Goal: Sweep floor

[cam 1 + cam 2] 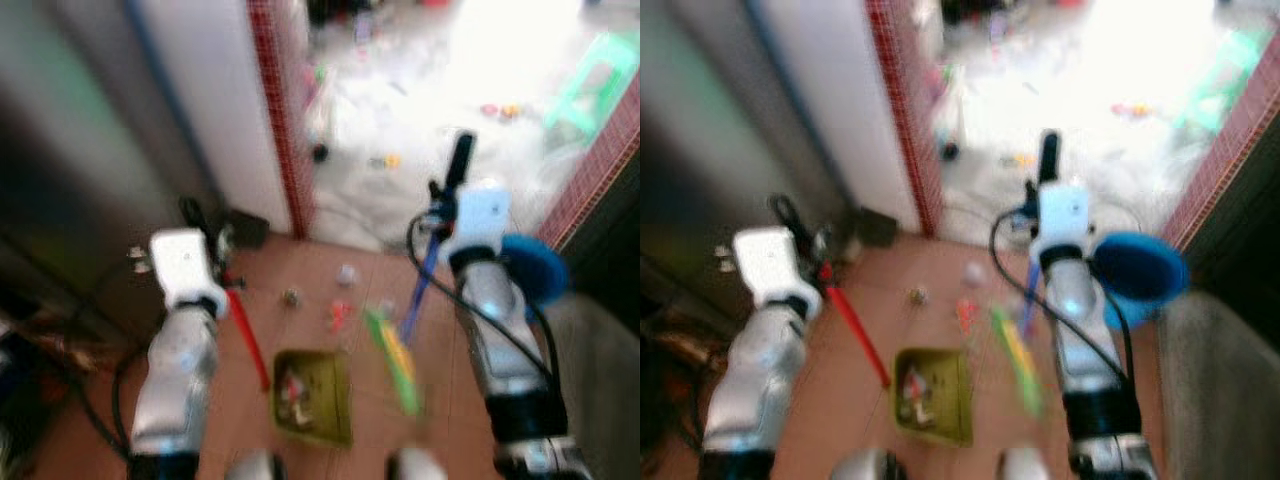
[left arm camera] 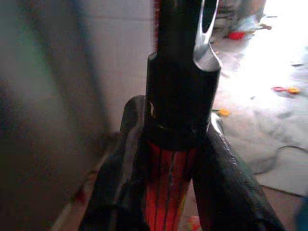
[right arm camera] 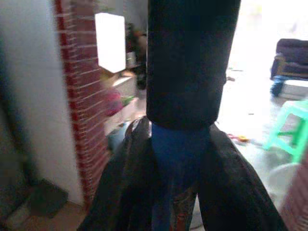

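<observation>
**Both grippers clamped on handles above a loaded dustpan**

Head views (both blurred): The left gripper [image 1: 215,262] sits at the left over the terracotta floor [image 1: 300,270], with a red handle [image 1: 246,338] running from it down and to the right to an olive-green dustpan [image 1: 315,397] that lies on the floor near the robot, between the two arms. Small scraps of litter [image 1: 293,390] lie inside the pan. Farther out, a few more scraps [image 1: 340,312] are scattered on the tiles between the arms. The right gripper [image 1: 447,205] is raised at the right and holds a blue broom handle [image 1: 420,290] with a black grip [image 1: 459,160] standing above it; the handle slants down and left to a green-yellow broom head [image 1: 395,360], which rests on the floor just right of the dustpan. A blue bucket [image 1: 1140,270] stands beside the right arm. A red brick pillar [image 1: 280,110] divides a white wall on the left from a bright far room, where a green stool [image 1: 600,80] stands at the far right.

Left wrist view: the jaws are clamped on the red handle [image 2: 171,192], just below its black end cap [image 2: 180,106], with one finger [image 2: 120,183] on each side.

Right wrist view: the jaws are clamped on the blue broom handle [image 3: 179,168] just below the black grip [image 3: 190,57]. The brick pillar [image 3: 79,96] is at the left and the green stool [image 3: 291,125] at the far right.
</observation>
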You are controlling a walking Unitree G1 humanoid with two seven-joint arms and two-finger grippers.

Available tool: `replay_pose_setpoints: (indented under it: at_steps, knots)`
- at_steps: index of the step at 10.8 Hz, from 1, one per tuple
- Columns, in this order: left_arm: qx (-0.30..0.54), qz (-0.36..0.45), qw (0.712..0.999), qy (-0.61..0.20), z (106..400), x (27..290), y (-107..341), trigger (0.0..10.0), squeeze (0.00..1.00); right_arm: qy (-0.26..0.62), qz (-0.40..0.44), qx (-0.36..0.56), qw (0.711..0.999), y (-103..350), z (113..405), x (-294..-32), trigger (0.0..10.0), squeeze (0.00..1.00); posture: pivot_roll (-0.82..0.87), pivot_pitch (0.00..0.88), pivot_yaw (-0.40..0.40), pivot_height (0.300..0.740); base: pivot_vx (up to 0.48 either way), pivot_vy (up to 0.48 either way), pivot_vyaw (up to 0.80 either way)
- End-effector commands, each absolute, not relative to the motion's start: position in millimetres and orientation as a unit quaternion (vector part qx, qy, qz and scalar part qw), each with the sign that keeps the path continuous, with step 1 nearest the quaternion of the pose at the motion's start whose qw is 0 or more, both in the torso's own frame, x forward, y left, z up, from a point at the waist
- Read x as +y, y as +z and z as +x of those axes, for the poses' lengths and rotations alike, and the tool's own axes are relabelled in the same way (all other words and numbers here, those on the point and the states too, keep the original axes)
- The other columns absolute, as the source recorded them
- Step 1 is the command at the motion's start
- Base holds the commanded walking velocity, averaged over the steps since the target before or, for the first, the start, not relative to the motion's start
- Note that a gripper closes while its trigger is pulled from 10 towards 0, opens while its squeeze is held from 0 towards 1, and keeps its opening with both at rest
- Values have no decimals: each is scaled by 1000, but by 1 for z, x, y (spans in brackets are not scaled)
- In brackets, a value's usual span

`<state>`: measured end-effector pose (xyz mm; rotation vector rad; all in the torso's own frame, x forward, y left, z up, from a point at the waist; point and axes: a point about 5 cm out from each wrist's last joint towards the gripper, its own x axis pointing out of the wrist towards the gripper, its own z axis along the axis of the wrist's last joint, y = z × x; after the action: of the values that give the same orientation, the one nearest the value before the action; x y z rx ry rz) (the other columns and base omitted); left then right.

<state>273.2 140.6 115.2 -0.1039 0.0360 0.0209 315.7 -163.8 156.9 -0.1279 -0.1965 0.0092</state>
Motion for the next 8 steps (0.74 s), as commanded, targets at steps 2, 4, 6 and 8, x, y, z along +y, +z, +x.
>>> replay_pose_setpoints:
  at_steps: [2, 4, 6, 8]
  knots:
    - [-15, -62, 998, 15, 274, 146, 128, 10000, 0, 8, -72, -119, 990, 168, 318, -160, 10000, 0, -114, 34, 73, 740, 0, 0, -800]
    - [-12, -65, 998, 16, 274, 146, 128, 10000, 0, 9, -72, -118, 990, 168, 318, -160, 10000, 0, -117, 39, 71, 740, 0, 0, -800]
    - [-11, -75, 997, 19, 275, 147, 128, 10000, 0, 11, -72, -115, 991, 167, 317, -160, 10000, 0, -120, 45, 69, 740, 0, 0, -800]
    - [-5, -83, 996, 15, 277, 147, 127, 10000, 0, 17, -70, -114, 991, 165, 317, -159, 10000, 0, -122, 50, 66, 740, 0, 480, -400]
